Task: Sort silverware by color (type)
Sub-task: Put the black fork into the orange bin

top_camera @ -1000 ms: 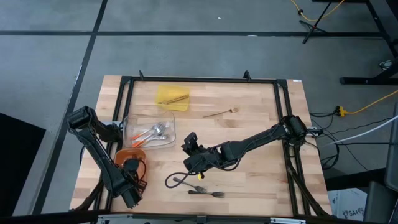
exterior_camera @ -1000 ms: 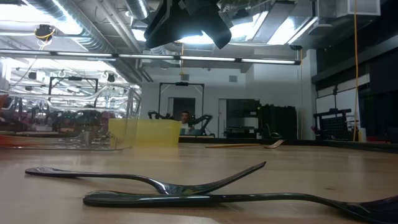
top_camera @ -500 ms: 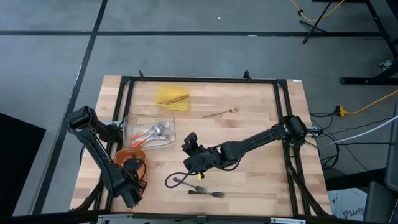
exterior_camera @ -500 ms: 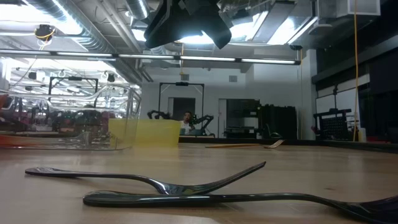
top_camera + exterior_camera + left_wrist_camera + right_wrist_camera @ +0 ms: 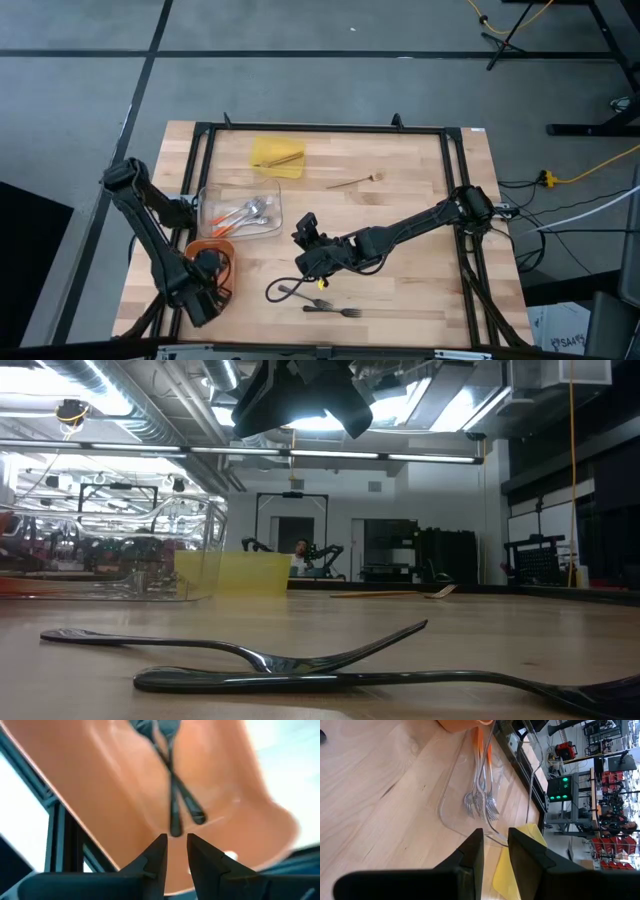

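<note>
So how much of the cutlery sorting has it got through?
Mostly done: silver pieces lie in the clear tray, wooden ones in the yellow tray, two dark forks in the orange tray. The left hand hangs empty above them. Left: two dark forks and one wooden piece on the table.

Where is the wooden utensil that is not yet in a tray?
In the high view, the wooden utensil lies alone on the table's far half, right of the yellow tray.
</note>
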Robot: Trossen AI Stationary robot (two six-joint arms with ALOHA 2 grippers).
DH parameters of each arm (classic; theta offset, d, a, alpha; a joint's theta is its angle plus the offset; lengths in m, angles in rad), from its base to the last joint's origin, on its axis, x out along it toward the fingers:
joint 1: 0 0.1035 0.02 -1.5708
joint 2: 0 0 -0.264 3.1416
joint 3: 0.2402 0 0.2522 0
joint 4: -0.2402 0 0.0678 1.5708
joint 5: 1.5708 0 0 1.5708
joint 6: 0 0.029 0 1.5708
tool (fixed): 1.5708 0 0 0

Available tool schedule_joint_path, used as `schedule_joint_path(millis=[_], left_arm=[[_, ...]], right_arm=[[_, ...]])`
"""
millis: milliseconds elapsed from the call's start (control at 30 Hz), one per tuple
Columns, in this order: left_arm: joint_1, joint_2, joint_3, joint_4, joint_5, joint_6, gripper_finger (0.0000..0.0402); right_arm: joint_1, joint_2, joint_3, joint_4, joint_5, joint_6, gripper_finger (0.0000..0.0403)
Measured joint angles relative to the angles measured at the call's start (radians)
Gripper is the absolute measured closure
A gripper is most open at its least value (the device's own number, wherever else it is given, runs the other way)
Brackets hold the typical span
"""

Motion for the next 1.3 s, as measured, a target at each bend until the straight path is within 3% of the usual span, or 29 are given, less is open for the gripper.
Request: schedule_joint_path(millis=[100, 200, 367, 633, 800, 1000, 1300], left_arm=[[0.000, -0.043, 0.000, 0.046, -0.102, 0.040, 0.0333], [0.010, -0.076, 0.000, 0.125, -0.267, 0.137, 0.0333], [0.050, -0.085, 0.000, 0.305, -0.530, 0.408, 0.0333], [0.143, -0.038, 0.000, 0.550, -0.691, 0.871, 0.0333], [0.199, 0.027, 0.000, 0.666, -0.728, 1.144, 0.0334], [0.237, 0.133, 0.000, 0.795, -0.678, 1.439, 0.0334], [0.271, 0.267, 0.000, 0.845, -0.673, 1.571, 0.0334]], right_arm=[[0.000, 0.000, 0.000, -0.016, 0.019, 0.000, 0.0317], [0.001, 0.000, 0.000, -0.052, 0.052, 0.009, 0.0317], [0.001, -0.019, 0.001, -0.156, 0.062, 0.085, 0.0317], [0.001, -0.090, 0.001, -0.370, 0.052, 0.248, 0.0317], [0.001, -0.123, 0.001, -0.482, 0.044, 0.327, 0.0317], [0.001, -0.129, 0.001, -0.517, 0.043, 0.359, 0.0317], [0.001, -0.129, 0.001, -0.515, 0.033, 0.359, 0.0317]])
